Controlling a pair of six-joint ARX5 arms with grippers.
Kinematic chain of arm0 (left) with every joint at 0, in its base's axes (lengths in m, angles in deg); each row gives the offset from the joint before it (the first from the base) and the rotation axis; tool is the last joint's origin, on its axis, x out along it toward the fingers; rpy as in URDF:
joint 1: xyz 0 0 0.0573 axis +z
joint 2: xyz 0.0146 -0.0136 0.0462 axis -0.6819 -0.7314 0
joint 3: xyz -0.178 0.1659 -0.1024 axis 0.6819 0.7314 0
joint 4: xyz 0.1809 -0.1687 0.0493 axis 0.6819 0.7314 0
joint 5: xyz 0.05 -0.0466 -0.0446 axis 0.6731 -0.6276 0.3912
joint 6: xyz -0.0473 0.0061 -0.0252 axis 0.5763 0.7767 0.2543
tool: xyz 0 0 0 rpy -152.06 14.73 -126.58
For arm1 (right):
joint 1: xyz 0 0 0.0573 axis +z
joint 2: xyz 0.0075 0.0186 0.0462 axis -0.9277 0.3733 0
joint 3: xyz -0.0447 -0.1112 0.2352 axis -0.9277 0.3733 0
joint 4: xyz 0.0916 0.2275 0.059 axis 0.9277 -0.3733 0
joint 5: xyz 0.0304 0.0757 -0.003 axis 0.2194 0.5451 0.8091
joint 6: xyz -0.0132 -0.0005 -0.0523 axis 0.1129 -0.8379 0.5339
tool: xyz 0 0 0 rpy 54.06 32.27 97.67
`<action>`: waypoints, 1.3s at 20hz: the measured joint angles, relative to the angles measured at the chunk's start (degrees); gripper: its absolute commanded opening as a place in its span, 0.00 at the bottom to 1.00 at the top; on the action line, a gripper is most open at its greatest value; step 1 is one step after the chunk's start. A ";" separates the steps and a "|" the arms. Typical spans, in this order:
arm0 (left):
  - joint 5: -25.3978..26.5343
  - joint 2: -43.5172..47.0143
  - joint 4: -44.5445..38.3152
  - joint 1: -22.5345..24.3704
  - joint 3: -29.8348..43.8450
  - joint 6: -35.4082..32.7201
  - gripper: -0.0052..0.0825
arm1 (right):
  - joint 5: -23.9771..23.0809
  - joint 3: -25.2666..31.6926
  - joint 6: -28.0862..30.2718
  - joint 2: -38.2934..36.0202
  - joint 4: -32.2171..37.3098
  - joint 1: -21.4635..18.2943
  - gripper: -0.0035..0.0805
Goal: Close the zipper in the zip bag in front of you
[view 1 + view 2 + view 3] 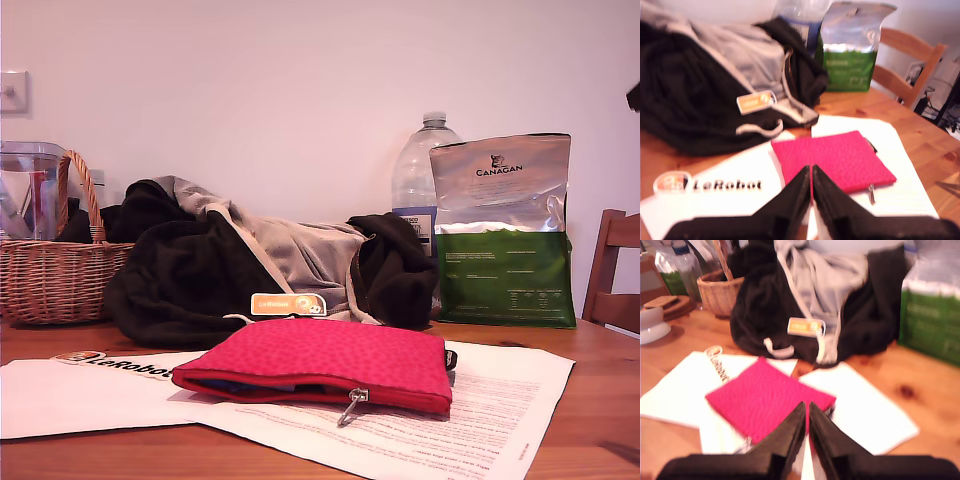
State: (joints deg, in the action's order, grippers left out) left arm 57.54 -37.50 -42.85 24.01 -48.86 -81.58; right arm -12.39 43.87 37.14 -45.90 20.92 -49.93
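My first gripper has its jaws pressed together with nothing between them, poised above the white paper sheets and apart from the zip bag. My second gripper is likewise closed and empty, held above the same sheets, just short of the zip bag. Only a dark tip of one gripper appears in the exterior view, at its right edge. The zip bag lies flat on the white paper sheets near the front edge of the table, roughly at the middle of its width. The zipper runs along the long edge of the bag that faces the exterior camera; the section toward the exterior view's left gapes open, showing a dark interior. The silver slider with its pull tab sits on that edge toward the exterior view's right end. Behind the bag lies a heap of dark clothing bearing an orange tag. A wicker basket stands at the table's rear toward the exterior view's left. A water bottle and a green-and-silver Canagan bag stand at the rear toward the exterior view's right.
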 measured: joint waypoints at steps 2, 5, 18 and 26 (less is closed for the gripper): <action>-0.02 -0.48 -0.24 -0.59 0.00 -2.80 0.03 | -2.19 -0.07 4.17 0.00 0.63 0.00 0.03; -1.75 -4.79 -2.43 -2.93 0.00 -5.68 0.03 | -2.40 -1.53 12.85 2.19 -0.85 0.92 0.03; -1.38 -29.81 -17.38 -18.49 0.00 -10.43 0.03 | -4.35 -4.72 54.16 26.82 -1.11 15.39 0.11; -1.31 -37.22 -20.85 -18.53 0.00 -10.45 0.03 | -3.67 -4.72 69.77 40.54 9.55 16.09 0.32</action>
State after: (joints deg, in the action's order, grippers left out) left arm 56.22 -74.72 -63.71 5.48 -48.86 -92.03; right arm -16.06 39.15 106.91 -5.36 30.47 -33.84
